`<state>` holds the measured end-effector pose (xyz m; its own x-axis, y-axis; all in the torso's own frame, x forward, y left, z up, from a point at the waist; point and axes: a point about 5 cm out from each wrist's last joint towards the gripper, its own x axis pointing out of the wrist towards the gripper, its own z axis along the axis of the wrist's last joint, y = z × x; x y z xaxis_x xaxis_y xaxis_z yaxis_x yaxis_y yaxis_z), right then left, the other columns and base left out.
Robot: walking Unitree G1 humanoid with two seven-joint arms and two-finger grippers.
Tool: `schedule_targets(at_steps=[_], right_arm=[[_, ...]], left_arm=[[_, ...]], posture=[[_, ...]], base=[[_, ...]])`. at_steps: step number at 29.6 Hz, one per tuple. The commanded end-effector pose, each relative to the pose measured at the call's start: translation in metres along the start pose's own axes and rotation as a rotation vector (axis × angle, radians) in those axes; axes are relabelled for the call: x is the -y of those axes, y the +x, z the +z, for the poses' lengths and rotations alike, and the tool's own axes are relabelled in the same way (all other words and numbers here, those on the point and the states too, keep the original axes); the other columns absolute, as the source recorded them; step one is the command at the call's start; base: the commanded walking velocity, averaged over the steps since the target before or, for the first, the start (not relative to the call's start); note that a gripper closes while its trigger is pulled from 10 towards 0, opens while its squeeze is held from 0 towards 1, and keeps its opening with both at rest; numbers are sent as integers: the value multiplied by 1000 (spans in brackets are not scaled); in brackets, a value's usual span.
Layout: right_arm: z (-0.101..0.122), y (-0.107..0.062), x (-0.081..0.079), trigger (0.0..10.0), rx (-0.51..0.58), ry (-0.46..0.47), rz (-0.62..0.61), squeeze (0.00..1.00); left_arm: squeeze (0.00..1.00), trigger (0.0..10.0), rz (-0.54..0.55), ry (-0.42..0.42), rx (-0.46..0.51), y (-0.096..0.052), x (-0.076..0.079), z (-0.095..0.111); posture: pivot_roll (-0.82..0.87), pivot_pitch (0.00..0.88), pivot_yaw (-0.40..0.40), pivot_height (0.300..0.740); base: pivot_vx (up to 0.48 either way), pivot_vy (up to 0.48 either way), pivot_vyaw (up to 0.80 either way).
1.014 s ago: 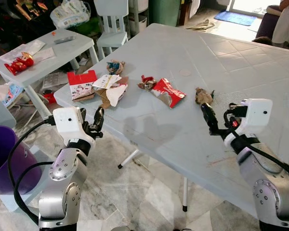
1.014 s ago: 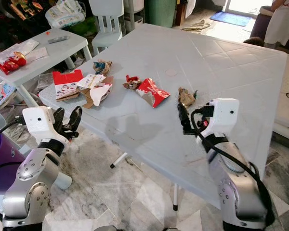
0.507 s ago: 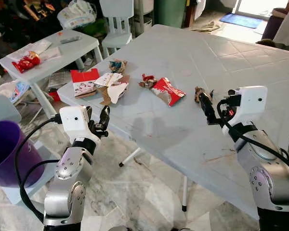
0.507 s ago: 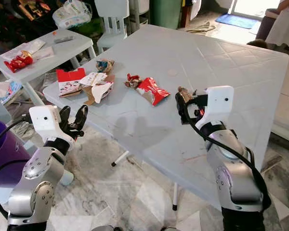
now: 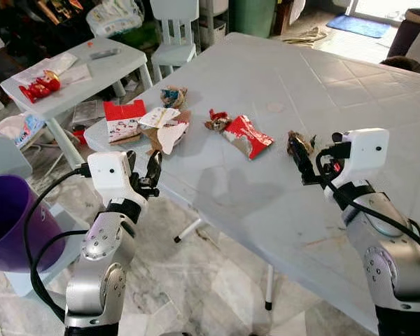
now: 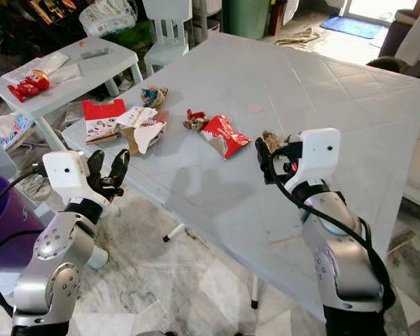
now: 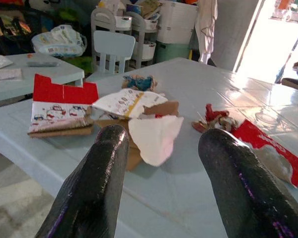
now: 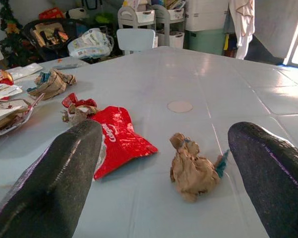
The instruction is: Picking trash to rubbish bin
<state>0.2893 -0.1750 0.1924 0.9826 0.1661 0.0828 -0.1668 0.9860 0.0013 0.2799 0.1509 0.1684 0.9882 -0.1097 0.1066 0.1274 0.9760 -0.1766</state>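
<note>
Trash lies on the big pale table (image 5: 350,91). A crumpled brown paper ball (image 5: 299,143) sits just ahead of my right gripper (image 5: 299,157), which is open, its fingers either side of the ball (image 8: 193,168) in the right wrist view. Further left lie a red wrapper (image 5: 246,135), torn cardboard with white paper (image 5: 164,131), a red-and-white carton (image 5: 121,120) and a small crumpled wrapper (image 5: 171,96). My left gripper (image 5: 143,173) is open with nothing in it, at the table's near-left edge, pointing at the cardboard (image 7: 149,134). A purple bin (image 5: 10,224) stands on the floor at my far left.
A small white table (image 5: 91,70) with a red wrapper (image 5: 40,85) and papers stands at the back left, and a white child's chair (image 5: 173,38) is behind it. Clutter and bags fill the far left. Marble floor (image 5: 217,280) lies under the table's front edge.
The camera has shifted a little. My right gripper has moved forward over the table, closer to the brown paper ball. The left gripper has stayed by the table edge.
</note>
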Motion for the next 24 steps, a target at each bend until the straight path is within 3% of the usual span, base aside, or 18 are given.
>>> schedule_targets(at_steps=[1,24], right_arm=[[3,-2,-4,10000,14,-11,21,0],[-1,-6,-8,10000,-1,-24,33,0]], left_arm=[[0,10000,1,8,3,0,-1,1],[0,10000,0,15,-13,0,-1,-3]], posture=[[47,122,30,740],[45,122,30,740]], base=[[345,0,0],[339,0,0]])
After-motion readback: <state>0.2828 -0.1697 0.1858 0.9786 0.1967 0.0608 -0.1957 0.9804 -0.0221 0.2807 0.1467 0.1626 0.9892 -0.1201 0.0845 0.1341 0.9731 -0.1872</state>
